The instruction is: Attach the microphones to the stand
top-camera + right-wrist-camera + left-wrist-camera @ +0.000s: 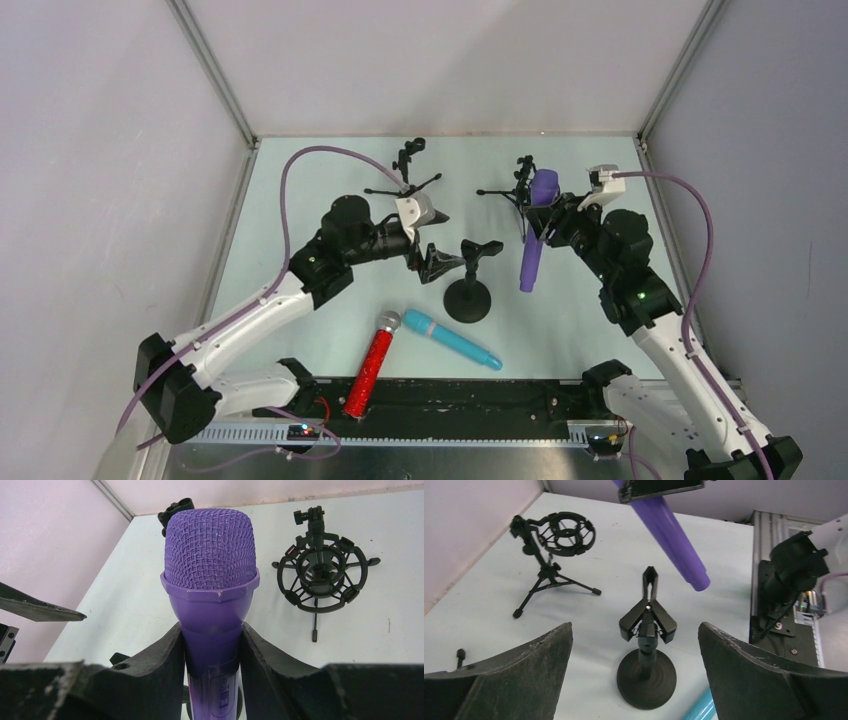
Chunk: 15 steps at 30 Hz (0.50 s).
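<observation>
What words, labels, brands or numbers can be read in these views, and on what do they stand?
Nothing can be read for certain.
purple microphone: a small printed mark low on its handle, inside the right gripper, too blurred to read.
red microphone, teal microphone: no lettering visible.

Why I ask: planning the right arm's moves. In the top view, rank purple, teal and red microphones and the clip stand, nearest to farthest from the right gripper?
1. Purple microphone: held in the right gripper's fingers.
2. Round-base clip stand: table centre.
3. Teal microphone: lying near the front, centre.
4. Red microphone: front left, farthest.
</observation>
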Available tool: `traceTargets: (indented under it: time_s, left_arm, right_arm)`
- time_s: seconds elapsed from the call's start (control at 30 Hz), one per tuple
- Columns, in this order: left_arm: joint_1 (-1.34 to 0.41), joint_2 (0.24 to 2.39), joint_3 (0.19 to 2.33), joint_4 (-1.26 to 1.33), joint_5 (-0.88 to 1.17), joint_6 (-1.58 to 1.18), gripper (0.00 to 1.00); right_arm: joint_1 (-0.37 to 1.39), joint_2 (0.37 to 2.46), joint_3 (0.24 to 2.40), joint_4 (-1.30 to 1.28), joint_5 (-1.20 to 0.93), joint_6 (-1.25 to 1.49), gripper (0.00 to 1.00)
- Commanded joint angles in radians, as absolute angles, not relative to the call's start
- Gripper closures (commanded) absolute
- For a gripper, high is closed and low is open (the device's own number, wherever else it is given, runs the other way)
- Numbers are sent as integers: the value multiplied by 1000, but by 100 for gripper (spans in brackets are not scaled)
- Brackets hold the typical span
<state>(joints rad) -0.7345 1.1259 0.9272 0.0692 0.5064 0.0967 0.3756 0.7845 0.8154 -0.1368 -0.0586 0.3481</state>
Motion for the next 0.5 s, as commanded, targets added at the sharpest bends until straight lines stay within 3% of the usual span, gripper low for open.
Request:
traceTargets:
  time_s: [0.0, 0.13, 0.47]
  left_arm:
    - [-729, 1152, 940, 126, 623, 132, 2]
    - [-729, 1192, 941, 143, 716, 163, 2]
    - [-730, 1257, 940, 254, 708, 172, 2]
  right_arm:
    - [371, 789, 820, -67, -72, 362, 100]
    - [371, 800, 820, -51, -78, 360, 100]
    - [371, 822, 819, 31, -120, 291, 100]
